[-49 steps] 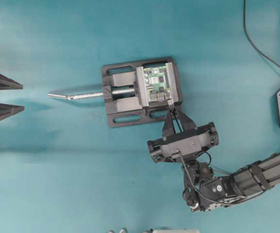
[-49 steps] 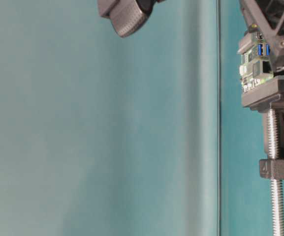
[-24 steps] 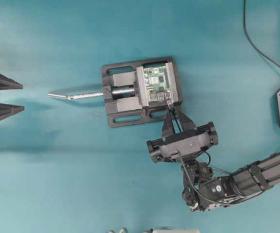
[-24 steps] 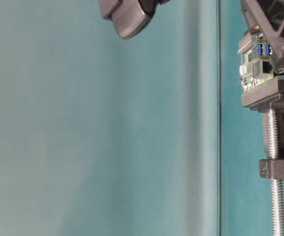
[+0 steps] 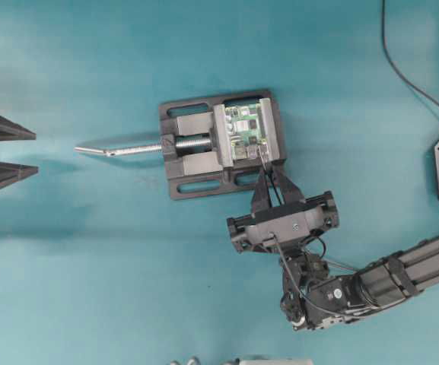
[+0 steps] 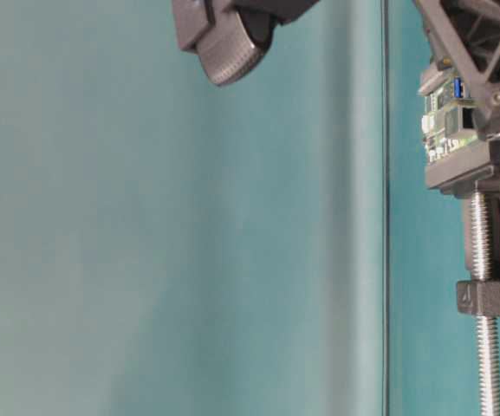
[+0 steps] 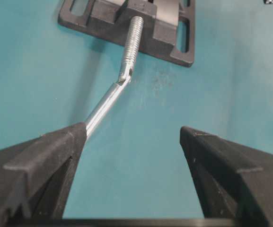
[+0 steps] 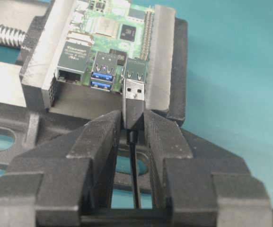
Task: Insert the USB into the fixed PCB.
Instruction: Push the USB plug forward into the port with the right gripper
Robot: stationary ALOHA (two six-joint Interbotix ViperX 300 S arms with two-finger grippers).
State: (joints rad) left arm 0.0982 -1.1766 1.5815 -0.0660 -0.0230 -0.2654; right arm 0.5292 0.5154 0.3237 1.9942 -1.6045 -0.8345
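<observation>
The green PCB [image 8: 112,28] sits clamped in the black vise [image 8: 167,61], with its ports facing my right gripper [image 8: 132,118]. That gripper is shut on the black USB plug [image 8: 133,106]. The plug's silver tip [image 8: 134,89] points at the right-hand port, right at its mouth; I cannot tell whether it has entered. The thin cable [image 8: 135,175] runs back between the fingers. Overhead, the right gripper [image 5: 267,176] is at the near edge of the PCB [image 5: 247,129]. My left gripper [image 5: 35,152] stands open at the far left, its fingertips [image 7: 77,135] framing bare table.
The vise's silver screw rod [image 5: 128,148] sticks out left toward the left gripper, bent at its end [image 7: 112,94]. The vise body [image 5: 196,163] is bulky around the board. A black cable [image 5: 402,68] curves at the back right. A grey arm part [image 6: 228,43] hangs overhead.
The right gripper has crept a little toward the board's ports with the plug, shifting slightly left. The left gripper has not moved.
</observation>
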